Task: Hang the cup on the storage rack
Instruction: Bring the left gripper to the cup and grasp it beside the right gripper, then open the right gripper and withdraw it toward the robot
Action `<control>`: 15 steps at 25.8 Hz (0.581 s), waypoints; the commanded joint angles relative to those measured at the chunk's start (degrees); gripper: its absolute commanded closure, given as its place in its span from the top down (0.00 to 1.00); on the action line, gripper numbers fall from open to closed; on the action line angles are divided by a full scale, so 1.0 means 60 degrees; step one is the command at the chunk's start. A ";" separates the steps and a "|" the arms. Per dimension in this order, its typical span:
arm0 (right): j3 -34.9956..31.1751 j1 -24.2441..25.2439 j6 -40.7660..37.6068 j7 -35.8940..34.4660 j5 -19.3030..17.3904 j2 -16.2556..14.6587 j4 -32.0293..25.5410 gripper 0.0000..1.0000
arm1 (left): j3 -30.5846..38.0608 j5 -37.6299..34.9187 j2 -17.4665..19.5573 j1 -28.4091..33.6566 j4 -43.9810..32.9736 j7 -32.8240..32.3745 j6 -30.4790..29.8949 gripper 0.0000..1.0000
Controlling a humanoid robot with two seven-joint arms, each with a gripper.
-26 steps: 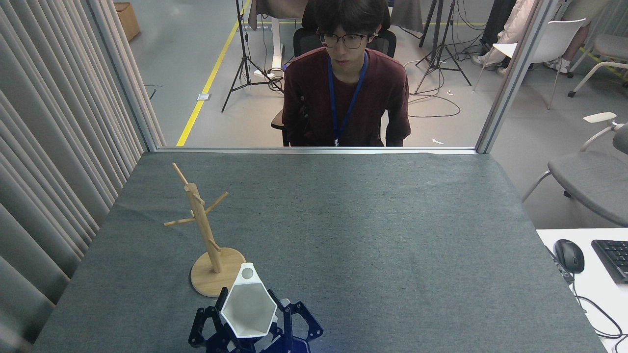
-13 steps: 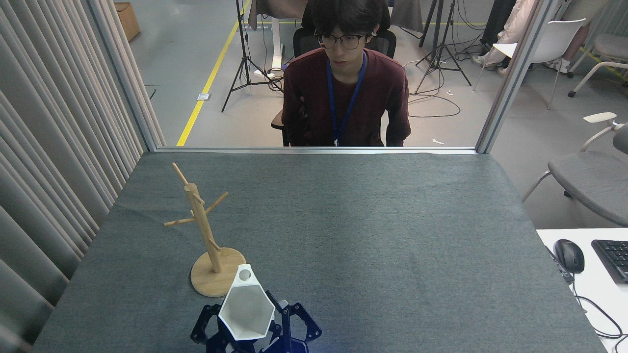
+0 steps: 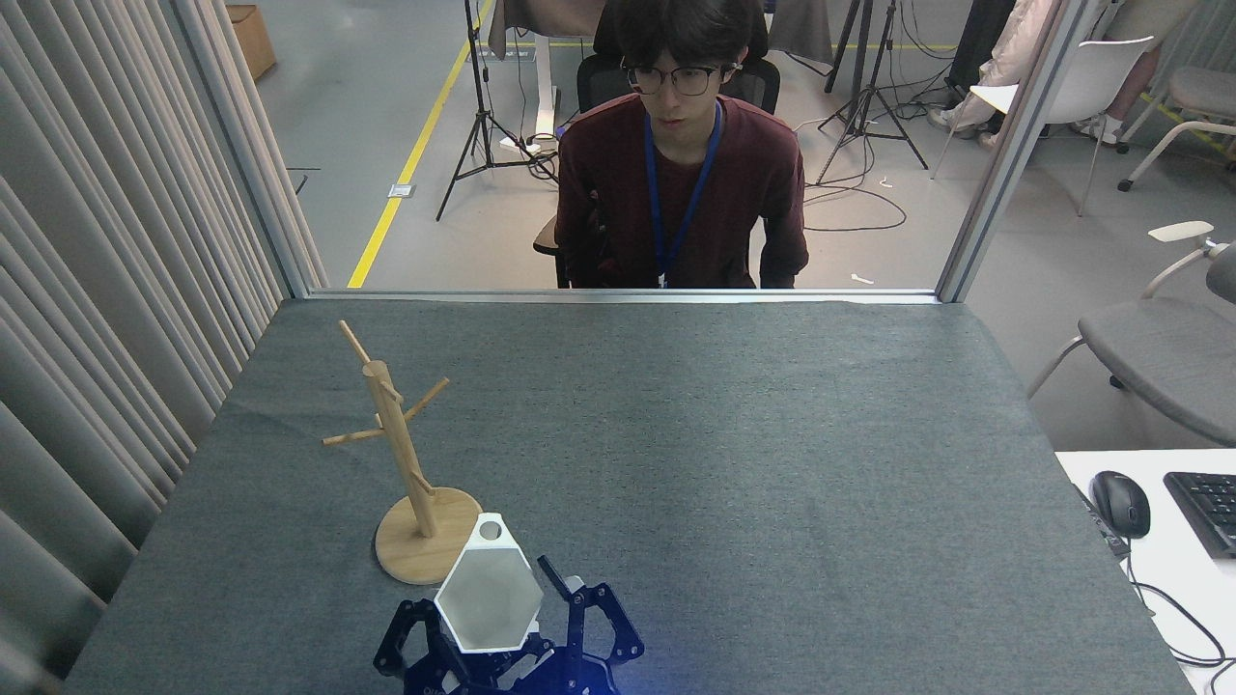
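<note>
White cup [image 3: 489,597] sits between the dark fingers of one gripper [image 3: 502,642] at the near table edge, hexagonal mouth facing the camera, loop handle [image 3: 491,529] at the top. Fingers flank the cup on both sides and appear closed on its body; the arm's origin is cut off at the bottom edge, so I cannot tell whether this is the left or right gripper. No second gripper in view.

Wooden rack [image 3: 401,454] stands just ahead and left of the gripper, its round base [image 3: 410,555] beside the handle.

Handling judgement: looks rigid, light and probably brittle and smooth, so flat facets are the best grip surfaces. Keep the hold low on the body, leaving the handle hole free for a peg [image 3: 430,396]. The slim rack likely tips if bumped.

Person [image 3: 681,164] seated beyond the table [image 3: 772,463].
</note>
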 commanded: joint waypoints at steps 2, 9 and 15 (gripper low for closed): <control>0.0023 -0.0106 -0.0090 -0.0067 -0.0012 0.0032 -0.0559 0.98 | -0.0001 -0.0082 0.0000 -0.0013 0.0120 0.0001 0.0014 0.29; -0.1032 -0.1907 0.0657 0.0021 -0.0920 0.0354 -0.0471 0.98 | 0.0014 -0.0155 -0.0059 -0.0100 0.0281 0.0001 0.0058 0.29; -0.4298 -0.2479 0.1463 0.0944 -0.2532 -0.0891 0.1711 0.98 | 0.0028 -0.0140 -0.0044 -0.0100 0.0296 0.0031 0.0482 0.29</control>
